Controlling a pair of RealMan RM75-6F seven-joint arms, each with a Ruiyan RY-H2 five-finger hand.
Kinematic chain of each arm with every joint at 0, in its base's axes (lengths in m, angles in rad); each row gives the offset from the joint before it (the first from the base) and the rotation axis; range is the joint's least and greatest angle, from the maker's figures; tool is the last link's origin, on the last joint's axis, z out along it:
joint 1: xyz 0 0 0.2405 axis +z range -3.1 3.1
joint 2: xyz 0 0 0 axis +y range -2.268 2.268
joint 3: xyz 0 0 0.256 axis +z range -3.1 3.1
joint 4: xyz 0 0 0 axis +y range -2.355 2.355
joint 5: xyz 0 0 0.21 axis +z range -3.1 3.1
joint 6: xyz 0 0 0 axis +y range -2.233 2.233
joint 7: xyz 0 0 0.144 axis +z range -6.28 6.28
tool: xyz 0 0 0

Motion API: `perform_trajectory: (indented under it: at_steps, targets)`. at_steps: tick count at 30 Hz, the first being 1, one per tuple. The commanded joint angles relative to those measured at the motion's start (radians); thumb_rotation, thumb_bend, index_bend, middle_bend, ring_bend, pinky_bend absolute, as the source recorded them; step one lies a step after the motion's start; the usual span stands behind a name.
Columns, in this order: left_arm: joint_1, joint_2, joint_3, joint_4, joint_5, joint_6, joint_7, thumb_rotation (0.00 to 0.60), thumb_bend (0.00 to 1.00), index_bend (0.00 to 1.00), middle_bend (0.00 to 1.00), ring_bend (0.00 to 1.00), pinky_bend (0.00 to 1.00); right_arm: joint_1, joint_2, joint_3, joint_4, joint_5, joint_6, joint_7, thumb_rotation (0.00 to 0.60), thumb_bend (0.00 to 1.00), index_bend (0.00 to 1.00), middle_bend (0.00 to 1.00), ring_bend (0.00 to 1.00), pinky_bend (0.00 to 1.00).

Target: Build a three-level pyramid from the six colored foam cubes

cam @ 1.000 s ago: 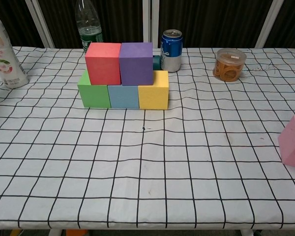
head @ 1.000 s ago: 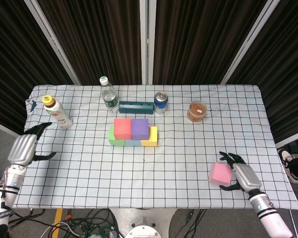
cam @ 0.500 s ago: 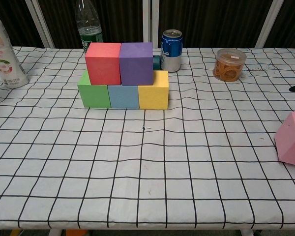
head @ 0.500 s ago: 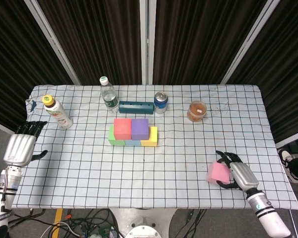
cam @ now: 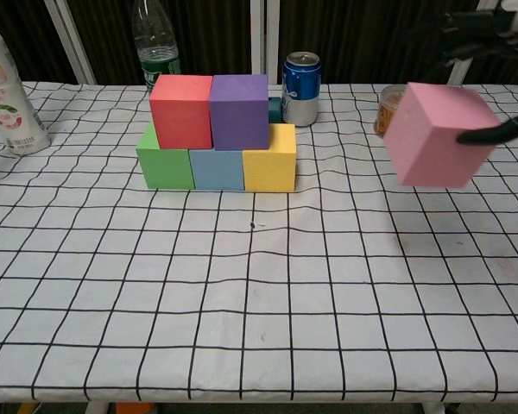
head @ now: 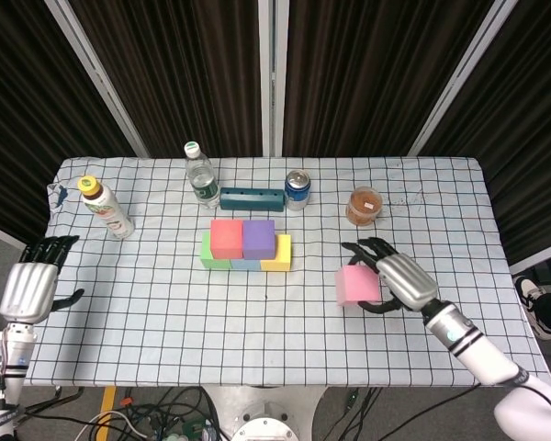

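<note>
- The pink foam cube [cam: 433,136] is hanging in the air to the right of the stack, clear of the white black-gridded tablecloth [head: 165,303], tilted a little in the chest view, with the right hand [head: 397,278] gripping it.
- Being foam, it is probably very light and soft: a firm squeeze would likely dent its faces, and too loose a hold could let it twist, since the faces look smooth and plain.
- The best hold seems to be on two opposite side faces, near their middle, leaving the bottom face free so that it can sit flat on the level below.
- In the head view the right hand is wrapping the cube from its right side, dark fingers [head: 360,248] reaching over the far edge and another curling under the near edge; the forearm is running back toward the table's near right corner.
- The left hand [head: 29,287] is hovering off the left edge of the table, holding nothing, fingers straight and slightly apart, well apart from the cubes.
- The stack is standing mid-table: green foam cube [cam: 164,160], blue foam cube [cam: 216,169] and yellow foam cube [cam: 269,159] in a touching row, with the red foam cube [cam: 180,111] and purple foam cube [cam: 238,111] side by side on top.
- Judging by this, only the top level is missing, and the pink cube belongs over the seam between red and purple; a light stack like this could shift if nudged.
</note>
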Motion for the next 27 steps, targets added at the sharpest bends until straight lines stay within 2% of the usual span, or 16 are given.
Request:
perform_trajectory:
  at_steps: [1,8,14,20,27]
  targets:
    - [0.009,0.000,0.003,-0.008,0.001,0.006,-0.005,0.600,0.11,0.14,0.15,0.13,0.13,0.125,-0.017,0.086,0.009,0.015,-0.106,0.064,0.600,0.21,0.01,0.38,0.06,0.00]
    - [0.011,0.001,0.000,-0.010,0.003,0.004,-0.004,0.600,0.11,0.14,0.15,0.13,0.13,0.303,-0.101,0.176,0.091,0.130,-0.266,0.083,0.600,0.20,0.01,0.38,0.06,0.00]
    - [0.013,0.000,-0.002,-0.010,0.004,0.002,-0.004,0.600,0.11,0.14,0.15,0.13,0.13,0.377,-0.148,0.226,0.123,0.274,-0.300,0.036,0.600,0.18,0.01,0.37,0.06,0.00]
    - [0.014,0.000,-0.004,-0.010,0.006,0.001,-0.004,0.600,0.11,0.14,0.15,0.13,0.13,0.467,-0.194,0.241,0.158,0.460,-0.331,-0.076,0.600,0.18,0.01,0.37,0.06,0.00]
    - [0.015,0.000,-0.006,-0.010,0.007,-0.001,-0.003,0.600,0.11,0.14,0.15,0.13,0.13,0.591,-0.252,0.225,0.229,0.678,-0.336,-0.221,0.600,0.18,0.01,0.37,0.06,0.00]
